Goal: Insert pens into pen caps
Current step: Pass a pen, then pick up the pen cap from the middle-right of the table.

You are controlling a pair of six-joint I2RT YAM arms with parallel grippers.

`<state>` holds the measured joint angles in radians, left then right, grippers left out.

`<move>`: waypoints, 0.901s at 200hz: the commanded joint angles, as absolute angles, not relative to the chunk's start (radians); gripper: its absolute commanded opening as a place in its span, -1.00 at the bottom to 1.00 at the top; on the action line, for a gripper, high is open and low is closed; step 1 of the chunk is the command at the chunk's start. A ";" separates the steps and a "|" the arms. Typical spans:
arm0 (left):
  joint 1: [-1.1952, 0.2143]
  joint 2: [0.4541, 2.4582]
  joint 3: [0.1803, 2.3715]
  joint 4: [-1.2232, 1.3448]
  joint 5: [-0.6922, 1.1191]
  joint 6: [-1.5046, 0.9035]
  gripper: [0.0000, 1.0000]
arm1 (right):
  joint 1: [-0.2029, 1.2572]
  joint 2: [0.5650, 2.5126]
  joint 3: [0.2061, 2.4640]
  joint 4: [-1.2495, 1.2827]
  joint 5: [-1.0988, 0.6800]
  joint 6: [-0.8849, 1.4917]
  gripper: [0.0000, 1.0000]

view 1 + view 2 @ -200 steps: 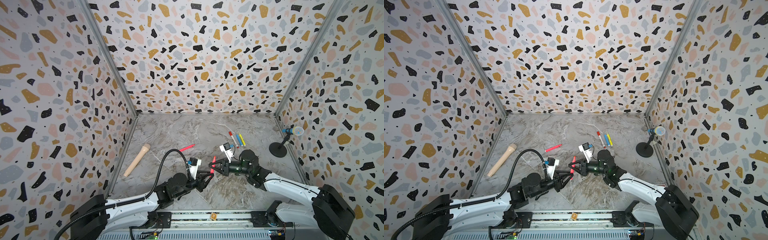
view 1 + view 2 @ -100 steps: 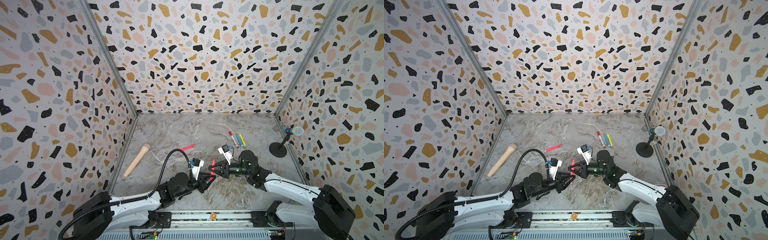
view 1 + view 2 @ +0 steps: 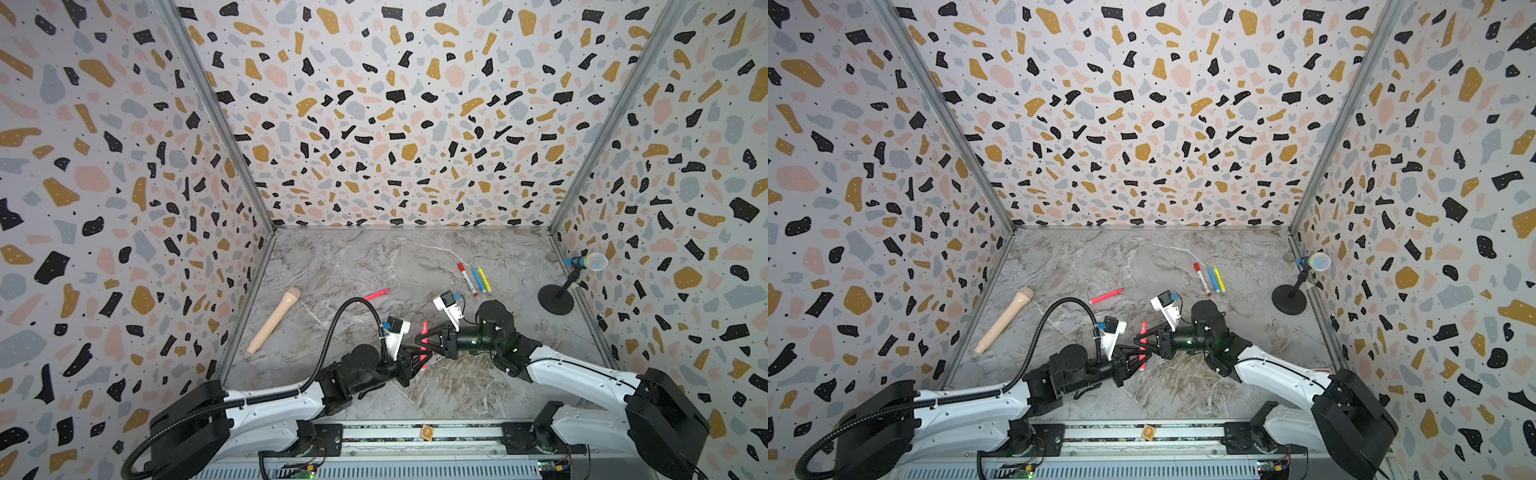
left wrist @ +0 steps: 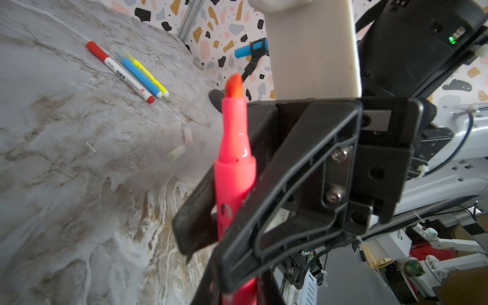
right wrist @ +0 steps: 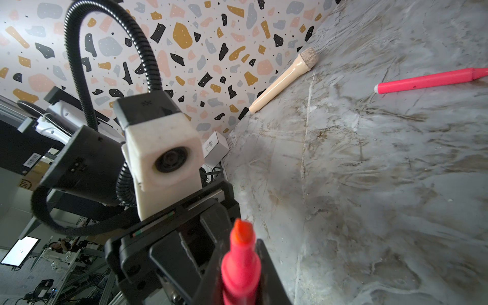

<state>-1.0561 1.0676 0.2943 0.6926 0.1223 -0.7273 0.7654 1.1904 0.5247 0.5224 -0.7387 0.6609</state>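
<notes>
Both end effectors meet over the front middle of the worktop [image 3: 353, 257], around one neon pink pen [image 3: 424, 328]. The left end effector [image 3: 417, 360] is pressed together on the pen's lower barrel. The right end effector [image 3: 428, 341] flanks the barrel just above, jaws close on either side; whether they press it I cannot tell. In both top views the pen's long axis runs front to back, with its bare wedge tip [image 4: 233, 84] toward the back wall. A second pink pen [image 3: 374, 294] lies slanted farther back. A white pen [image 3: 467, 279], a blue pen [image 3: 478, 281] and a yellow pen [image 3: 485, 280] lie parallel at the back right. A greenish cap [image 4: 176, 152] and a pinkish cap [image 4: 187, 135] lie near each other on the worktop.
</notes>
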 commanded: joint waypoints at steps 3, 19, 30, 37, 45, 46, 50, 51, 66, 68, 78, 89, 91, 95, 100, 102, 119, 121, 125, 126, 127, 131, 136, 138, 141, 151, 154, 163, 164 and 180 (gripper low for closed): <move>-1.060 1.067 0.320 0.744 0.097 -0.737 -1.00 | 0.771 1.170 0.566 0.494 -0.707 0.632 -0.12; -1.060 1.065 0.316 0.735 0.086 -0.729 -1.00 | 0.766 1.132 0.576 0.411 -0.629 0.614 0.27; -1.060 1.059 0.314 0.726 0.074 -0.728 -1.00 | 0.755 1.096 0.585 0.325 -0.554 0.600 0.32; -1.060 1.054 0.312 0.720 0.066 -0.723 -1.00 | 0.737 1.070 0.590 0.271 -0.506 0.596 0.33; -1.060 1.047 0.303 0.717 0.057 -0.722 -1.00 | 0.710 1.037 0.590 0.214 -0.462 0.594 0.34; -1.060 1.046 0.304 0.718 0.056 -0.722 -1.00 | 0.705 1.033 0.591 0.210 -0.457 0.594 0.35; -1.060 1.042 0.299 0.716 0.051 -0.722 -1.00 | 0.689 1.018 0.591 0.178 -0.439 0.594 0.35; -1.060 1.042 0.298 0.715 0.050 -0.722 -1.00 | 0.684 1.014 0.591 0.173 -0.434 0.594 0.36; -1.060 1.029 0.288 0.712 0.039 -0.717 -1.00 | 0.610 0.958 0.585 0.076 -0.373 0.583 0.37; -1.060 1.027 0.287 0.712 0.037 -0.716 -1.00 | 0.600 0.952 0.584 0.064 -0.364 0.581 0.37; -1.060 1.020 0.284 0.704 0.031 -0.711 -1.00 | 0.546 0.926 0.576 0.010 -0.334 0.570 0.39; -1.060 1.015 0.285 0.693 0.026 -0.706 -1.00 | 0.478 0.913 0.568 -0.047 -0.313 0.565 0.42; -1.060 1.015 0.284 0.691 0.026 -0.705 -1.00 | 0.467 0.913 0.567 -0.059 -0.309 0.566 0.43; -1.060 1.013 0.284 0.688 0.025 -0.704 -1.00 | 0.441 0.914 0.564 -0.079 -0.301 0.566 0.43; -1.060 1.014 0.286 0.685 0.026 -0.702 -1.00 | 0.409 0.917 0.562 -0.102 -0.296 0.568 0.44; -1.060 1.013 0.285 0.685 0.026 -0.701 -1.00 | 0.398 0.919 0.560 -0.108 -0.293 0.568 0.44; -1.060 1.013 0.286 0.678 0.028 -0.696 -1.00 | 0.325 0.934 0.545 -0.131 -0.282 0.566 0.45; -1.061 1.013 0.286 0.676 0.028 -0.696 -1.00 | 0.319 0.936 0.543 -0.132 -0.275 0.566 0.45; -1.060 1.012 0.286 0.674 0.026 -0.694 -1.00 | 0.310 0.942 0.542 -0.137 -0.263 0.564 0.45; -1.060 1.012 0.286 0.674 0.026 -0.694 -1.00 | 0.308 0.943 0.542 -0.138 -0.259 0.563 0.45; -1.060 1.012 0.286 0.673 0.026 -0.693 -1.00 | 0.307 0.945 0.542 -0.138 -0.256 0.563 0.45; -1.060 1.011 0.285 0.671 0.025 -0.692 -1.00 | 0.300 0.951 0.542 -0.140 -0.244 0.562 0.44; -1.060 1.010 0.283 0.669 0.021 -0.692 -1.00 | 0.292 0.960 0.542 -0.142 -0.230 0.559 0.44; -1.061 1.010 0.281 0.668 0.020 -0.692 -1.00 | 0.290 0.964 0.543 -0.143 -0.225 0.557 0.43; -1.061 1.008 0.280 0.667 0.018 -0.692 -1.00 | 0.287 0.970 0.545 -0.145 -0.214 0.556 0.42; -1.061 1.004 0.273 0.669 0.015 -0.697 -1.00 | 0.284 0.998 0.556 -0.151 -0.181 0.545 0.39; -1.060 1.003 0.270 0.669 0.014 -0.697 -1.00 | 0.284 1.009 0.561 -0.155 -0.167 0.541 0.37; -1.060 0.999 0.264 0.672 0.014 -0.701 -1.00 | 0.284 1.043 0.579 -0.172 -0.130 0.530 0.35; -1.060 0.999 0.262 0.672 0.013 -0.702 -1.00 | 0.284 1.047 0.581 -0.173 -0.124 0.530 0.35; -1.060 0.995 0.258 0.667 0.011 -0.704 -1.00 | 0.284 1.117 0.613 -0.197 -0.072 0.512 0.28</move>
